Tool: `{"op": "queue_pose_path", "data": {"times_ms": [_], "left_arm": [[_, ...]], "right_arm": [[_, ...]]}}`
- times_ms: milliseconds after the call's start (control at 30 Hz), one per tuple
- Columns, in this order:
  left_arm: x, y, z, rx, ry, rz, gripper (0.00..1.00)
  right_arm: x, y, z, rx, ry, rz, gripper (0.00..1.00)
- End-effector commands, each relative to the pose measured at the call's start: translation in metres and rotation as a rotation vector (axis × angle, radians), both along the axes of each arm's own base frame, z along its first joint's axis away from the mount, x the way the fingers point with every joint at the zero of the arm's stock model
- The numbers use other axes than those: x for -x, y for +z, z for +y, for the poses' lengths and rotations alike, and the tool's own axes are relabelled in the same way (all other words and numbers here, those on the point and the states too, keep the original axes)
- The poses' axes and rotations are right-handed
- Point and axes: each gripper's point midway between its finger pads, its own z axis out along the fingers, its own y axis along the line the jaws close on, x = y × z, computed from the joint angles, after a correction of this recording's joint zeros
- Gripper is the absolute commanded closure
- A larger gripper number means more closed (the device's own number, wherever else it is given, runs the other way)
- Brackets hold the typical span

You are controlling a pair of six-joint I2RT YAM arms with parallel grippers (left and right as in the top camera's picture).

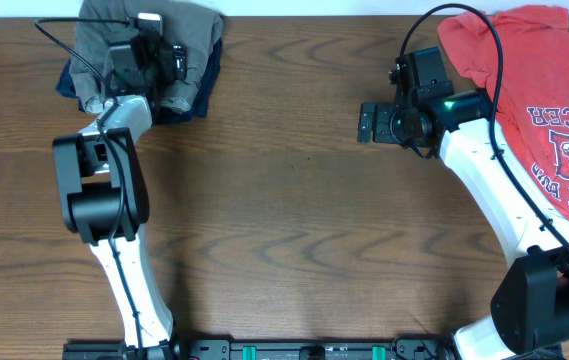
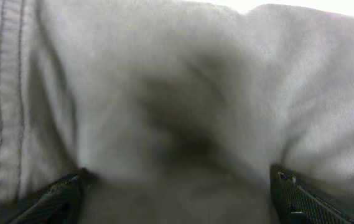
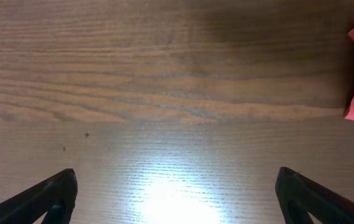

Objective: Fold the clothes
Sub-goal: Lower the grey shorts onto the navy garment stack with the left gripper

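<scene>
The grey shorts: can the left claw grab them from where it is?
Probably yes. The left claw is open right over the grey shorts, cloth fills the gap between its fingers, and nothing blocks it.

Left end effector (image 2: 177,202) splayed wide, right end effector (image 3: 177,199) — likewise

We see the grey-khaki shorts (image 1: 189,35) folded into a compact bundle. They lie on top of the dark navy garment (image 1: 207,75), whose edges show on either side. Close up, we find soft creases and a double-stitched seam.
</scene>
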Motion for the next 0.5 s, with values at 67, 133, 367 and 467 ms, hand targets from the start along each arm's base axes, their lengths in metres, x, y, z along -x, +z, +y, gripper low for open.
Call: {"op": "queue_pose_path", "data": {"times_ms": [67, 133, 367, 467], "left_arm": [[0.019, 0.099, 0.005, -0.021, 0.031, -0.084, 0.02], [0.031, 0.133, 0.003, -0.021, 0.031, -0.105, 0.02], [0.080, 0.222, -0.003, -0.027, 0.031, -0.157, 0.02], [0.089, 0.246, -0.004, -0.032, 0.031, -0.203, 0.02]], "right_arm": [[-0.009, 0.019, -0.008, 0.028, 0.016, -0.060, 0.01], [-0.008, 0.030, -0.011, 0.027, 0.014, -0.072, 0.01], [0.005, 0.110, -0.024, 0.076, 0.060, -0.190, 0.01], [0.020, 0.151, -0.038, 0.108, 0.025, -0.262, 0.01]]}}
